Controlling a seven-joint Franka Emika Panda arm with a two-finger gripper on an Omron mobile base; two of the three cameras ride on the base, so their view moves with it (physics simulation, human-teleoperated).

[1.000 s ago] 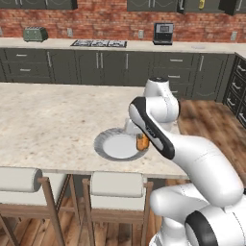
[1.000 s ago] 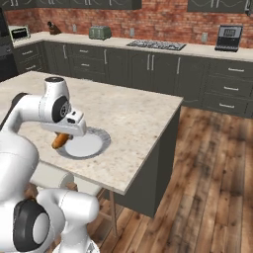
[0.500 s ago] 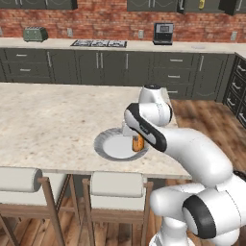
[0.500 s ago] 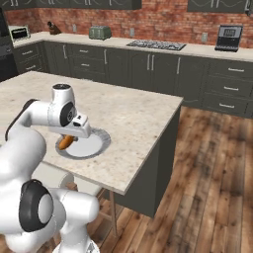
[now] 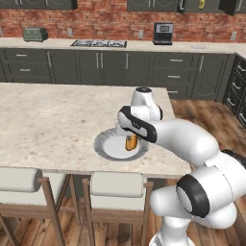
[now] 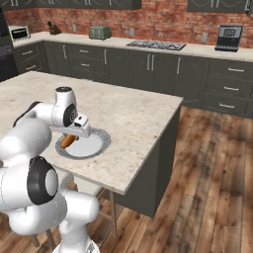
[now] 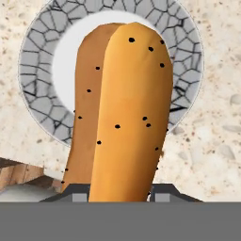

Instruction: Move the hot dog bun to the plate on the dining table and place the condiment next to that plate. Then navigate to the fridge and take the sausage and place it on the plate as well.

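Note:
The orange-tan hot dog bun (image 7: 124, 113) lies tilted between my gripper's (image 7: 120, 193) fingers, which are shut on one end of it. It hangs low over the white centre of the plate (image 7: 35, 61) with the grey ribbed rim; I cannot tell whether it touches. From the left base view the bun (image 5: 130, 142) shows just under my hand, above the plate (image 5: 103, 144) near the front edge of the dining table (image 5: 48, 115). In the right base view the bun (image 6: 67, 141) lies tilted over the plate (image 6: 99, 143), held by the gripper (image 6: 74, 136).
Two white-cushioned stools (image 5: 19, 180) (image 5: 117, 185) stand under the table's near edge. The table's right edge (image 6: 163, 118) drops to a wooden floor. A dark-cabinet counter with a toaster (image 5: 34, 33) and a cooktop (image 5: 98, 43) runs along the back wall.
The arm has sunk lower and carried the bun slightly further over the plate's centre. The grip on the bun is unchanged.

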